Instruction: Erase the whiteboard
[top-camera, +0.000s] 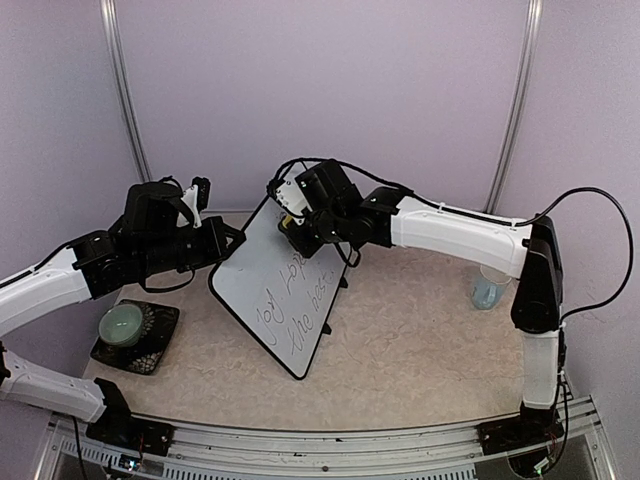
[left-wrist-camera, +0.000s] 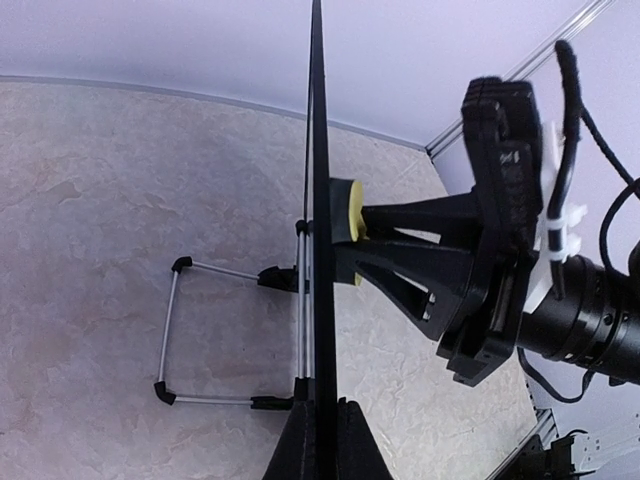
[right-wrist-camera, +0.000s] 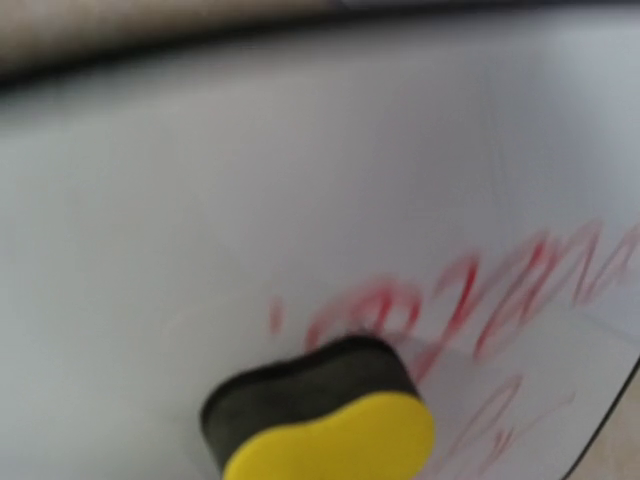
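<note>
So the board (top-camera: 262, 270) is propped up on its wire stand (left-wrist-camera: 170, 340) in the middle of the table, between the two arms. The left claw (top-camera: 228, 243) is pinched together on the board's left edge, bracing it, I'd guess. The right claw (top-camera: 292, 222) is clamped on a yellow eraser (right-wrist-camera: 325, 425), dark pad flat against the board face near the top.

Looks to me like the wiping step, early on. The upper part of the board is blank, but the writing (top-camera: 298, 300) lower down isn't wiped at all yet, both lines readable from above. In the right wrist view the pad sits right at the end of the first line.

Next move, I reckon: drag the eraser down and across the letters with the pad kept flat. The left grip needs to hold firm so the board doesn't tip back on that skinny stand.
</note>
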